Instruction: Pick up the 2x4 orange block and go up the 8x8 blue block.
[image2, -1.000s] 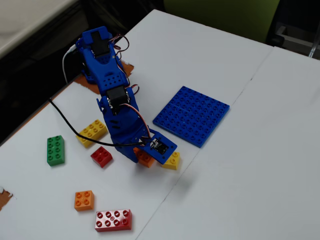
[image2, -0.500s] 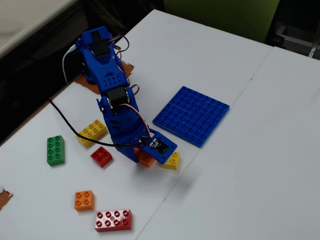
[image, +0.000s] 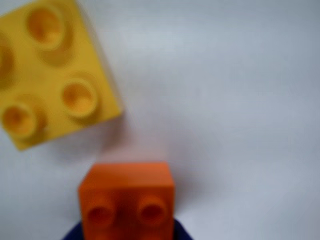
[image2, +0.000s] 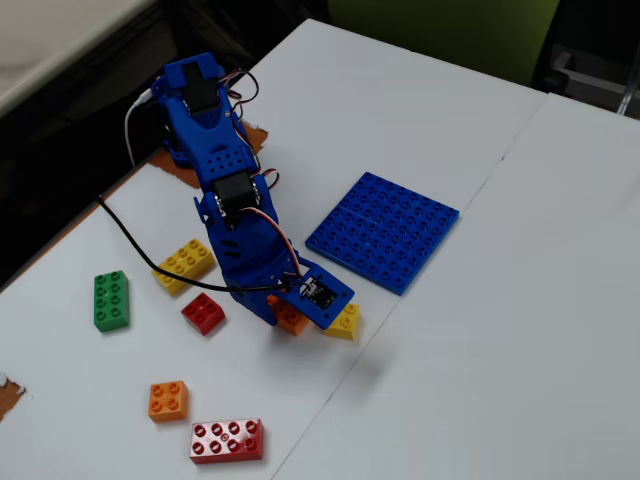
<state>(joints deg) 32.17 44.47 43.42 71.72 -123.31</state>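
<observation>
— So how is the arm (image2: 225, 195) standing?

— Bent forward from its base at the table's far left edge in the fixed view, upper links rising, then folding down so the wrist tips toward the white table (image2: 480, 330). The gripper (image2: 292, 318) is low, right at the 2x4 orange block (image2: 291, 320).

— Is it clamped on the block?

— Yes. The wrist camera board covers the fingers in the fixed view, but the wrist view shows the block's end (image: 127, 197) with two studs and a bit of dark blue under it.

— What is close by?

— A small yellow brick (image2: 346, 320) just beside the orange one, on its right in the fixed view. The 8x8 blue block (image2: 384, 230) lies flat, apart, up and to the right of the gripper.
</observation>
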